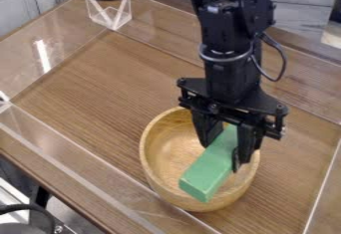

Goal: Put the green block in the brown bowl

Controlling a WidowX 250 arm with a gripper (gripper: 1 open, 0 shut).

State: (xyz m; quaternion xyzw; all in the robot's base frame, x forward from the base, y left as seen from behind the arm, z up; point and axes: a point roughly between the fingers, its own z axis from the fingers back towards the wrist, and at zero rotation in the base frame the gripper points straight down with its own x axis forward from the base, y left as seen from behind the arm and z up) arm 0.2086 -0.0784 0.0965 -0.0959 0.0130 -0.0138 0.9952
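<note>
**Spotter:** Camera view puts your black two-fingered gripper (226,148) straight above the large round light-brown wooden bowl (163,145), pointing almost straight down. The jaws are clamped on the upper end of the flat bright-green rectangular block (213,168), which hangs tilted, its low end toward seven o'clock.

**Operator:** Is the block inside the rim yet?

**Spotter:** Mostly. Your gripped end sits over the bowl's three-o'clock side; the low end reaches toward the six-o'clock wall. I can't tell whether that corner is touching the wood or hanging just clear, since the angle hides the gap.

**Operator:** So how do I finish it cleanly?

**Spotter:** In my judgement, you should nudge toward ten o'clock, to the bowl's centre, before letting go, so the low end lands on the floor and not on the rim. Lower gently, then part the jaws and lift straight up. Released where you are now, the block might tip outward over the near wall onto the wood-grain table (107,79).
</note>
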